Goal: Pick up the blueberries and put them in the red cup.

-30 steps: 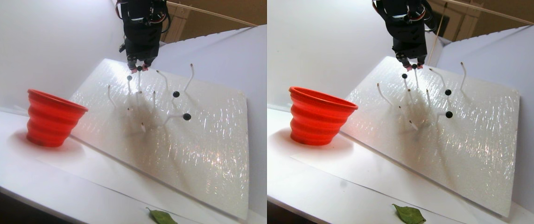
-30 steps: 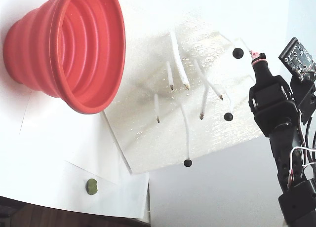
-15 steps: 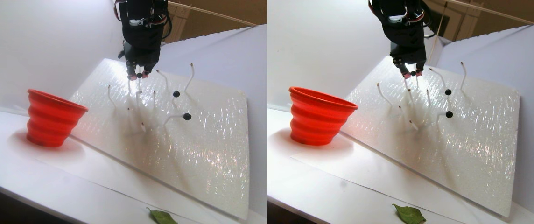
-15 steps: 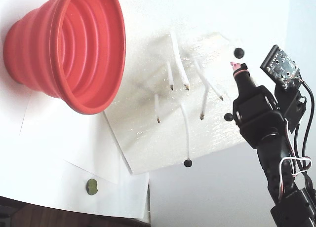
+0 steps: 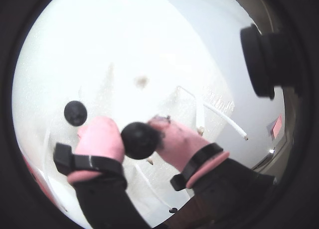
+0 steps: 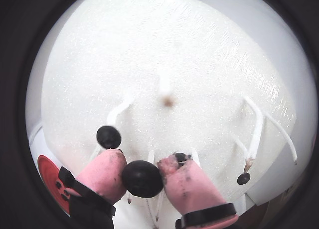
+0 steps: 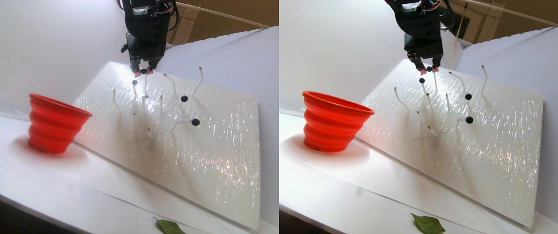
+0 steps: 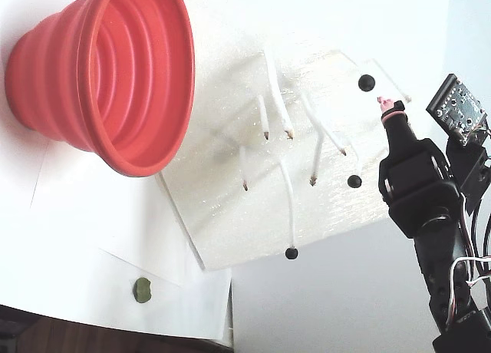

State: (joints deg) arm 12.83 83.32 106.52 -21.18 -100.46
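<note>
The arm's two-finger pincer [image 6: 142,175], with pink rubbery fingertips [image 5: 99,137], is clenching one small glossy black-blue ball, a blueberry [image 5: 139,140], squarely between both pads; both wrist views show the ball touching each pad. In the stereo pair view the pincer [image 7: 143,71] is hanging above the upper part of the tilted white glittery foam board [image 7: 220,161], right at the tips of some of the thin white stalks [image 8: 290,203] that are standing out of it.

By my reading the task is partly underway: one berry is in hand but not yet delivered. Three more blueberries [image 8: 367,82] are sitting on stalk tips in the fixed view, while several stalks are standing bare. The large red-orange ridged silicone cup [image 7: 54,124] is standing well apart from the pincer, to the left in the stereo pair view; as far as its inside shows in the fixed view [image 8: 115,84], I cannot make out any berries there.

The black arm [image 8: 422,192] is reaching in from the lower right of the fixed view, its pincer pointing toward the board. A green leaf [image 7: 169,226] is lying near the front table edge.
</note>
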